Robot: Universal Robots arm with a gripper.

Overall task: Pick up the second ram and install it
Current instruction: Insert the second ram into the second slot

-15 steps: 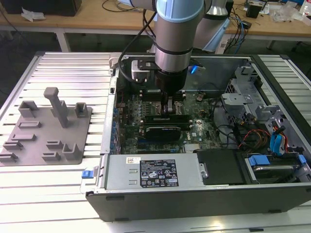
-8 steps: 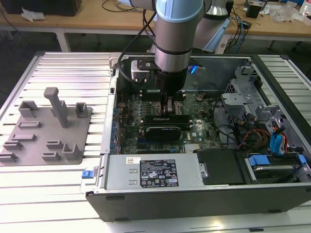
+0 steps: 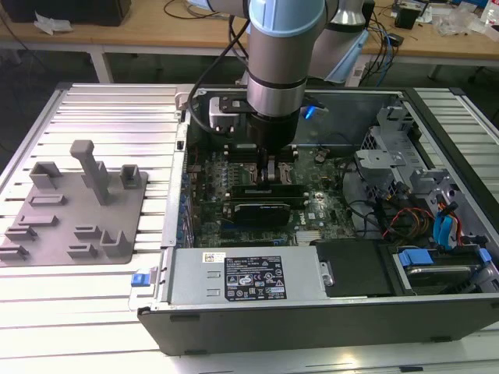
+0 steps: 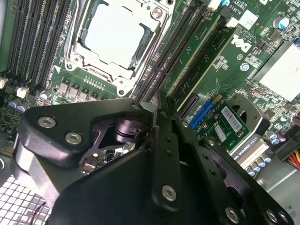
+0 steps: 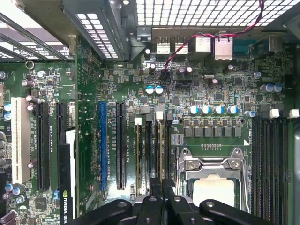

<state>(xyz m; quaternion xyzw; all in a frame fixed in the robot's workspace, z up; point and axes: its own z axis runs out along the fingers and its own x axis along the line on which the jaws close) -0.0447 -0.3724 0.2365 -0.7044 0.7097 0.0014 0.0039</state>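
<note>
Open desktop case (image 3: 312, 321), dark sheet-metal walls, on a slatted metal table (image 3: 101, 109). Inside the case:
- green motherboard (image 5: 93, 89)
- silver boxy power supply (image 3: 249, 276) with a label
- black expansion card (image 3: 265, 204) lying across the board
- drive bay with blue plastic tabs (image 3: 440, 265) at the exterior view's right
- red, yellow and black wiring near that bay

Outside the case, at the exterior view's left, sits a gray moulded fixture tray (image 3: 78, 210) with upright posts and shallow pockets. Nothing green shows in the pockets.

The gripper (image 3: 269, 167) is down inside the case, over the memory slots just beside the square metal CPU socket (image 5: 213, 176). The socket has a bright flat centre and a silver frame.

The second ram (image 5: 162, 150) is a thin green stick standing on edge in a long black slot next to the socket, with a white latch at its far end. Its near end runs straight under the gripper. In the first wrist view the black metal fingers (image 5: 157, 187) are pinched close on that stick's top edge. In the second wrist view they meet with only a thin slit between them.

Another green stick (image 5: 139, 154) stands in a parallel slot farther from the socket, apart from the fingers. Its flat side shows in the second wrist view.

Long blue, black and white expansion slots lie further across the board.
</note>
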